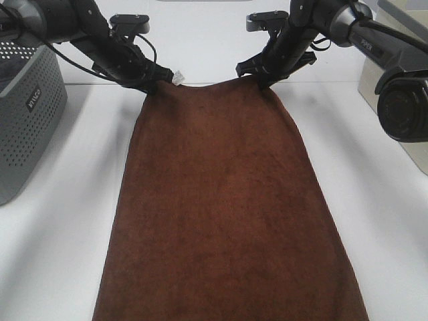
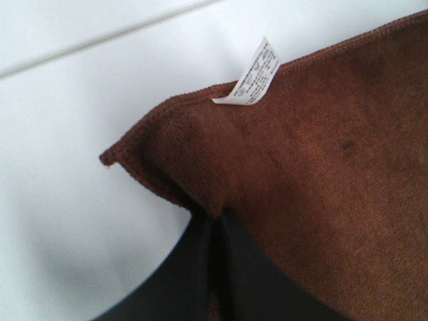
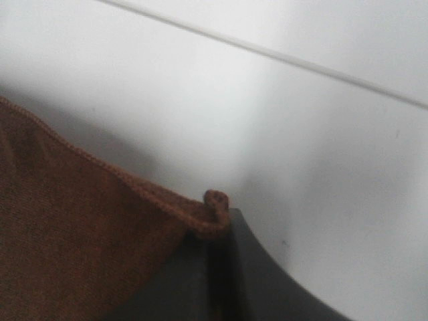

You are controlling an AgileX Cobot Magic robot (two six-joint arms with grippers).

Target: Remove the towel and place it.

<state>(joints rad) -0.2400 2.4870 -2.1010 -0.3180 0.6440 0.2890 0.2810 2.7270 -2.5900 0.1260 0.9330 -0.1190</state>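
Note:
The dark brown towel (image 1: 221, 214) lies spread lengthwise on the white table, running from the far middle to the near edge. My left gripper (image 1: 155, 83) is shut on its far left corner, where the small white tag (image 1: 179, 77) sticks out; the tag also shows in the left wrist view (image 2: 251, 75). My right gripper (image 1: 259, 81) is shut on the far right corner. In the wrist views each pair of black fingers pinches a brown towel corner (image 2: 174, 160) (image 3: 210, 214) well above the table.
The grey perforated basket (image 1: 27, 114) stands at the left edge of the table. A beige box (image 1: 371, 73) and the black joint of my right arm sit at the right. White table surface (image 1: 374, 221) lies on both sides of the towel.

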